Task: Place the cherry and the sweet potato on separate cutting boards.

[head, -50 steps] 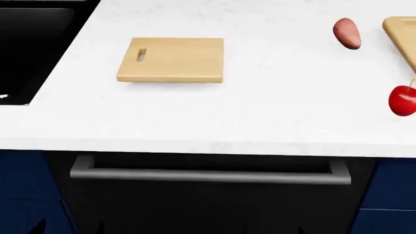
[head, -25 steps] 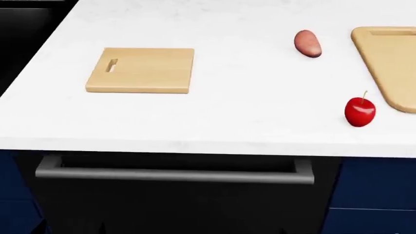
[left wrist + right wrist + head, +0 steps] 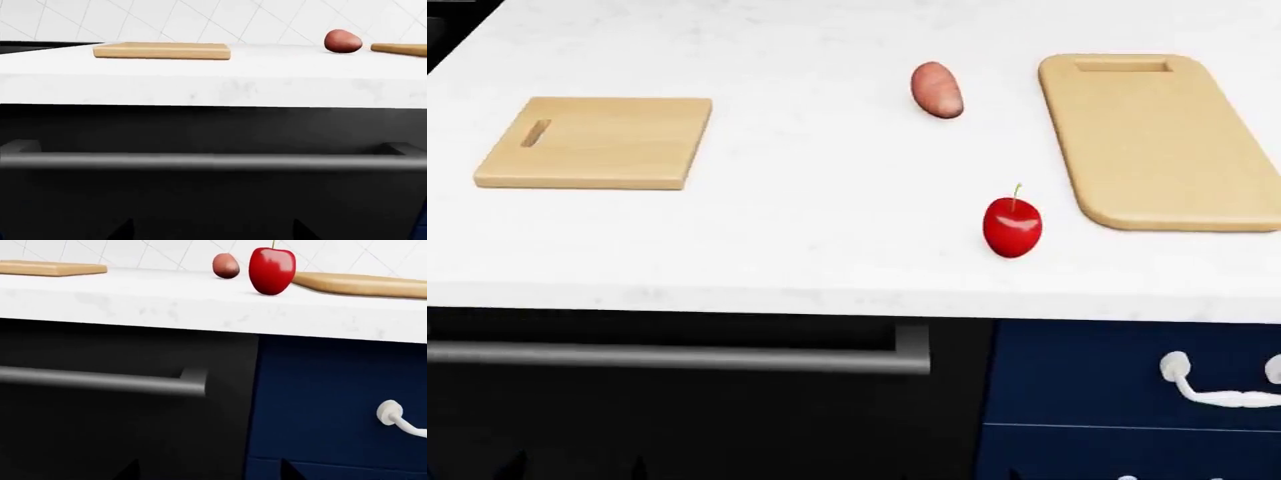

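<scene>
While both our arms hang low in front of the cabinets, the dark fingertips of both claws show spread apart at the bottom edge of the views, so both are open. From the head view we look down on a white countertop [image 3: 827,250]. On it the cherry [image 3: 1012,226] stands near the front edge, stem up, just beside the near left corner of the longer cutting board [image 3: 1154,140] but apart from it. That board is round-cornered, with its slot handle at the far end. The sweet potato [image 3: 936,89] lies farther back, left of the longer board's far end and clear of it. The smaller cutting board [image 3: 597,141], squarish with a small slot near its left side, sits well apart at the left of the counter. Both boards are bare.

Below the counter edge we see a black appliance front with a grey bar handle [image 3: 681,357], and to its right a navy drawer front [image 3: 1134,375] with a white handle [image 3: 1214,385].

Our left wrist view faces the black front from low down: the smaller cutting board [image 3: 162,50] and the sweet potato [image 3: 343,41] show edge-on above the counter lip. Our right wrist view shows the cherry [image 3: 271,269] close to the counter's edge, the sweet potato [image 3: 226,265] behind it, and the longer cutting board [image 3: 360,284] beside it.
</scene>
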